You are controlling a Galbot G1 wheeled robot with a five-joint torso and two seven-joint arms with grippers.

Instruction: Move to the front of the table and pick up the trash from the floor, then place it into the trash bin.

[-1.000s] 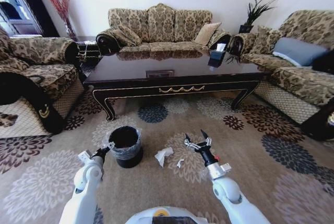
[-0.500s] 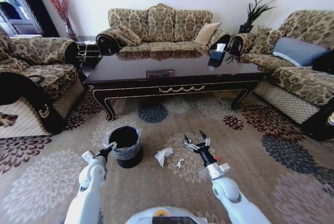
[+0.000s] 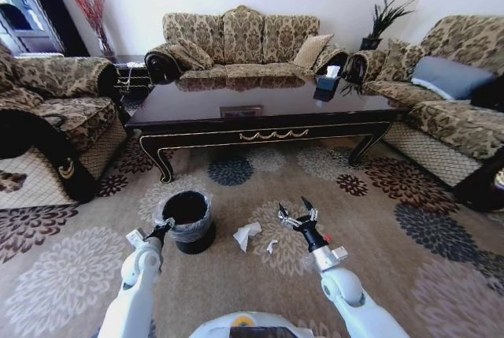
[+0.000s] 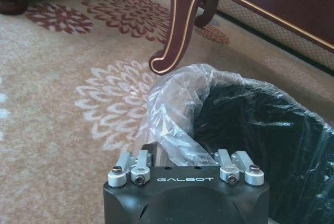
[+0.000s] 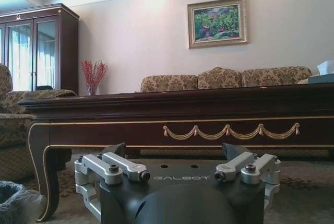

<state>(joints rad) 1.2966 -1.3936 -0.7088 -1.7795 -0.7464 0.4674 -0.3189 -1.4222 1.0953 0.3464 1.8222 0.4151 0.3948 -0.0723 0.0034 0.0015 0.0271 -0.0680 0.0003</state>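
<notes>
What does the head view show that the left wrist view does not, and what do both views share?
Head view alone: the crumpled white tissue and a small white scrap on the carpet, the right gripper with open jaws beside them, and the whole table top.
Left wrist view alone: the bin's clear liner seen from close up.
Both: the trash bin, a curved table leg, and the left gripper near the bin's rim.
</notes>
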